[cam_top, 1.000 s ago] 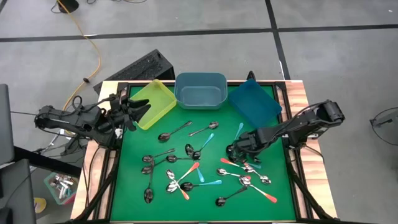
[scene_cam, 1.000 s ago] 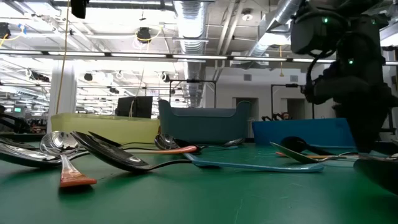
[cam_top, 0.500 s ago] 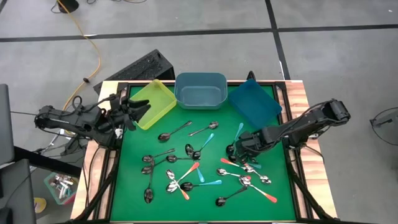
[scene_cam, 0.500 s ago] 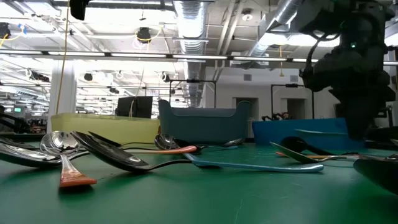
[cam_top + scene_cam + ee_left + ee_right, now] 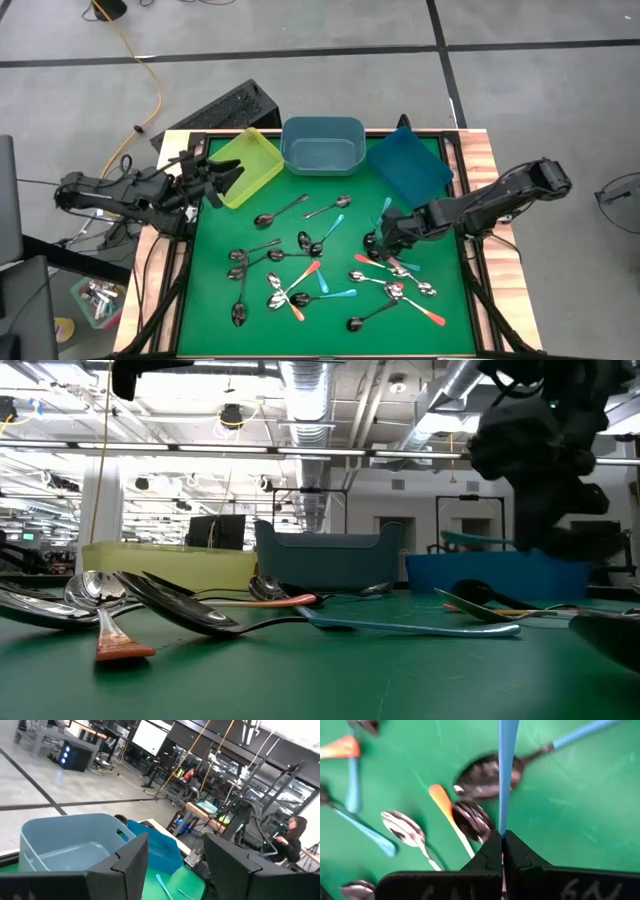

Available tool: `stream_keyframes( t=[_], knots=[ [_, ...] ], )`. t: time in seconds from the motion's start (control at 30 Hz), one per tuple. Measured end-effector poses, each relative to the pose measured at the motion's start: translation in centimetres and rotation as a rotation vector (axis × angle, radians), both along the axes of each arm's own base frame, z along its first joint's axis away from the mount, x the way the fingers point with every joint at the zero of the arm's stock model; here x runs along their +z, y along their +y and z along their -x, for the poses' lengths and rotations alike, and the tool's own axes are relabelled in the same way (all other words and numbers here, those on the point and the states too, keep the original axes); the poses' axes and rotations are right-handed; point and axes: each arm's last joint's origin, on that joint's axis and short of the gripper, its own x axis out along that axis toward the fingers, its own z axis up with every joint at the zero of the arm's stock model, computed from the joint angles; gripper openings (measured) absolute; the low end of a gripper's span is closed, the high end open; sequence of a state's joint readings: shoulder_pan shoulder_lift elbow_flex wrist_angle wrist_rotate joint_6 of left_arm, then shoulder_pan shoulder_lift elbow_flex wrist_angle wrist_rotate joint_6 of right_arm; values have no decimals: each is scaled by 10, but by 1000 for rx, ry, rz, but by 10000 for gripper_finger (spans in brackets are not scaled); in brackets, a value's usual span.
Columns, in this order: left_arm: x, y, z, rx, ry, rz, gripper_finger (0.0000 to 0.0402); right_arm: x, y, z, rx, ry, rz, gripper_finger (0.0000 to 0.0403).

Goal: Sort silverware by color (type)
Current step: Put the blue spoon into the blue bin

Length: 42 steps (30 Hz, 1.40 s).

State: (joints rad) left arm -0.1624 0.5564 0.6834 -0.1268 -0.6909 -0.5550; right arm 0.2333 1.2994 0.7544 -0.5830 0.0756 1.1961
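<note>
Pinching a teal-blue spoon (image 5: 506, 765) between clenched tips, right gripper (image 5: 502, 839), handle jutting forward.

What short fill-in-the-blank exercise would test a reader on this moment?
1. The right gripper is shut on a spoon with a ____ handle.
2. The left gripper hovers by the ____ bin.
3. The left gripper's fingers are ____.
4. Along the mat's back edge stand ____ bins.

Missing words: blue; yellow; open; three
</note>
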Motion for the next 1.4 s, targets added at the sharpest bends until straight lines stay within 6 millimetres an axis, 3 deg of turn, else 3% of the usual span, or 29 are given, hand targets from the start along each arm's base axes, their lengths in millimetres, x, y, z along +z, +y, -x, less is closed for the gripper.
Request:
stream_keyframes(
  t=[0.33, 0.73, 1.07, 1.4],
  knots=[
    [0, 3, -1, -42, -20, 33, 176, 21, -7, -10, 20, -86, 104, 7],
    [0, 4, -1, -31, -17, 28, 176, 55, -35, -26, 69, -157, 200, 8],
    [0, 4, -1, -29, -17, 28, 176, 84, -81, -13, 3, 38, 316, 9],
    [0, 4, -1, -31, -17, 28, 176, 84, -131, 6, -109, 169, 358, 10]
  ],
)
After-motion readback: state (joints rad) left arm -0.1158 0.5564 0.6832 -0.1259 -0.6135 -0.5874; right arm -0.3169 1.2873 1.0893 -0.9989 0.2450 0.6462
